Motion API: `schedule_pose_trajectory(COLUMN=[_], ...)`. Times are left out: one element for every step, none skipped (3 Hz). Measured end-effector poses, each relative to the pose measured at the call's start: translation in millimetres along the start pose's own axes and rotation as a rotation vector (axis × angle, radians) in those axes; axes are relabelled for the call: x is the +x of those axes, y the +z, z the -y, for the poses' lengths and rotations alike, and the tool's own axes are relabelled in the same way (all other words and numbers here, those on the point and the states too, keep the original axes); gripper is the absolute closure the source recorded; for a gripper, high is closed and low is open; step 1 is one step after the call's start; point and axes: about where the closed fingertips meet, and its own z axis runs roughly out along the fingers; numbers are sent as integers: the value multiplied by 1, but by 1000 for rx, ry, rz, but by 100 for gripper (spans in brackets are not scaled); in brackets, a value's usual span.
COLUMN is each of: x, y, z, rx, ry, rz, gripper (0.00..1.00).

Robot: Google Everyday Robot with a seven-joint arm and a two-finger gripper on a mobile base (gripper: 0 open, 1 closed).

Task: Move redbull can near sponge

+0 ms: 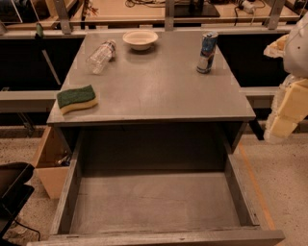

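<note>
Nearest the viewer, a drawer (154, 204) stands pulled out from the front of the grey table (159, 89), its bare grey floor and side walls in full sight. On the table top, the sponge (77, 99) lies flat at the front left corner, green side up over its yellow base, just inside the left edge. Well apart from it, toward the back right, the redbull can (207, 52) stands upright on the table, touching nothing else. At the back centre sits a shallow white bowl (140, 39); to its left a clear plastic bottle (100, 57) lies on its side, cap end pointing toward the rear. The gripper (285, 113), seen as pale cream blocks, hangs at the right border of the scene, off the table's right side and lower than the can, holding nothing that can be seen; whether it is released or clenched cannot be told. Beneath the table's left side a wooden box (48, 166) rests on the speckled floor (284, 192), and a workbench (144, 12) with cables runs along behind.
</note>
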Motion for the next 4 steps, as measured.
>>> schedule_pose_trajectory(x=[0,3,10,4], y=[-1,5,23,37], z=[1,25,63,106], rx=[5,50,103,185], ry=[3,87,203,244], rz=[3,100,298,539], gripper=[0,0,0,0])
